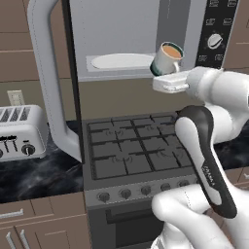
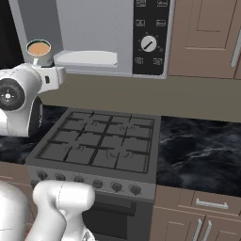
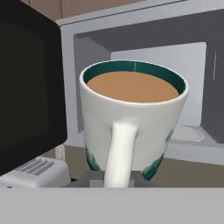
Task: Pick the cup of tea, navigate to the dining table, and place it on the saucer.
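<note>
Gripper (image 1: 163, 74) pinches cup of tea (image 1: 167, 58) by its handle, handle facing the hand; open microwave (image 2: 94, 33) with plate (image 2: 87, 57) beyond, stove (image 1: 131, 146) below.

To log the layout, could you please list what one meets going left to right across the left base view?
Toaster → open microwave door → white microwave plate → cup of tea in the pincer → microwave dial.
</note>
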{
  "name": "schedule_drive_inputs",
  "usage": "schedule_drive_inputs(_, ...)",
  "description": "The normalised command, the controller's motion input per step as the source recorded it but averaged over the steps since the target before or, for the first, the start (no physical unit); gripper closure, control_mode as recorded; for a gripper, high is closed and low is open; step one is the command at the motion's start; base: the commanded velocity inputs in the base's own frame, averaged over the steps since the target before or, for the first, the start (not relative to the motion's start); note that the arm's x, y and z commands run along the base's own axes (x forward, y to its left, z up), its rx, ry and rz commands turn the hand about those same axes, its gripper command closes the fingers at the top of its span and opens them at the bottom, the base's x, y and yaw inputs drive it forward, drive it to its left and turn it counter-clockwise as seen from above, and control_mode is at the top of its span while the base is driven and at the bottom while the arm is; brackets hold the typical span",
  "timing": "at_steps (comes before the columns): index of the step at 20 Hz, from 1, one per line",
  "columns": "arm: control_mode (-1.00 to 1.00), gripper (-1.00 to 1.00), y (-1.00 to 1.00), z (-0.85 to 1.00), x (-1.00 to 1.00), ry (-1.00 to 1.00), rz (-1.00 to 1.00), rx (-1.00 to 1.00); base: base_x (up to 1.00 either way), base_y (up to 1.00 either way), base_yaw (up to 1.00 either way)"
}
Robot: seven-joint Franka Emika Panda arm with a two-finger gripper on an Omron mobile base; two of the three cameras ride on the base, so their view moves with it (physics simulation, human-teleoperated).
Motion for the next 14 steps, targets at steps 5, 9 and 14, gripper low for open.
schedule_drive_inputs(5, -1.00, 1.00, 0.00, -0.11, -0.60, 0.16, 0.00, 0.00, 0.00, 0.00, 0.00)
schedule_drive_inputs(9, -1.00, 1.00, 0.00, -0.53, -0.12, 0.42, 0.00, -0.03, 0.00, 0.00, 0.00)
schedule_drive_inputs(14, -1.00, 1.00, 0.00, -0.49, 0.02, 0.43, 0.00, -0.07, 0.00, 0.00, 0.00)
